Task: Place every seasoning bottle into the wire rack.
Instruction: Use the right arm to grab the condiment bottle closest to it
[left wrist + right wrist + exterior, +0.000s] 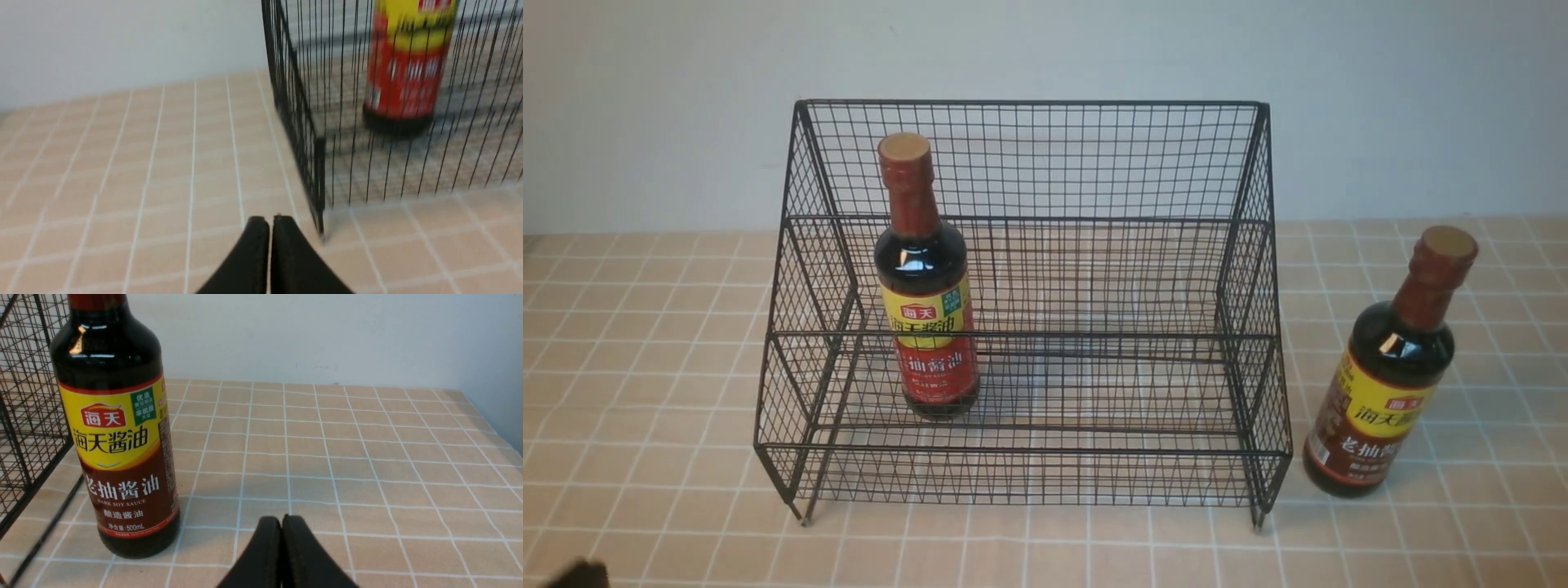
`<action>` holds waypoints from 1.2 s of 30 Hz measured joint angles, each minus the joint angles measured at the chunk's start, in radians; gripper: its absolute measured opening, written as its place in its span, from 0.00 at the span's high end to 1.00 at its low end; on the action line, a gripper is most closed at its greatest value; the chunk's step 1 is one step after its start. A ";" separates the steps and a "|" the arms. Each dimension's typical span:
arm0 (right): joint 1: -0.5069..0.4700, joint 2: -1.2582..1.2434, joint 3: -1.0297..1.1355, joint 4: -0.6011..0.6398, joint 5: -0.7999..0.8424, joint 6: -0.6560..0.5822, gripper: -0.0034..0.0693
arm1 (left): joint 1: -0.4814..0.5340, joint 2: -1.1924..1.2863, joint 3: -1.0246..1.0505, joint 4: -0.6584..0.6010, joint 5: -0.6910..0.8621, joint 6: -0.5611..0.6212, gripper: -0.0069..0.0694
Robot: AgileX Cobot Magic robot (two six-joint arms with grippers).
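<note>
The black wire rack [1029,220] stands mid-table. A red-labelled seasoning bottle [925,282] stands upright on the rack's lower shelf at the left, and shows blurred through the mesh [406,69] in the left wrist view. The brown-labelled seasoning bottle [1388,367] stands on the table just right of the rack, large in the right wrist view [118,433]. My left gripper [269,218] is shut and empty, low over the table by the rack's front left foot [320,230]. My right gripper [281,518] is shut and empty, near the table beside the brown-labelled bottle.
A tan tiled cloth [645,351] covers the table, with a pale wall [1045,49] behind. The table's right edge [496,424] shows in the right wrist view. A dark bit of my left arm [580,576] pokes in at the front view's lower left corner.
</note>
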 joint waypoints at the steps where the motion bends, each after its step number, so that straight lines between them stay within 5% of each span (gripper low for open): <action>1: 0.000 0.000 0.000 0.000 0.000 0.000 0.97 | 0.000 0.000 0.011 0.001 0.001 0.000 0.92; 36: 0.000 0.000 0.002 0.008 -0.029 0.008 0.97 | 0.000 -0.001 0.014 0.008 0.012 -0.001 0.92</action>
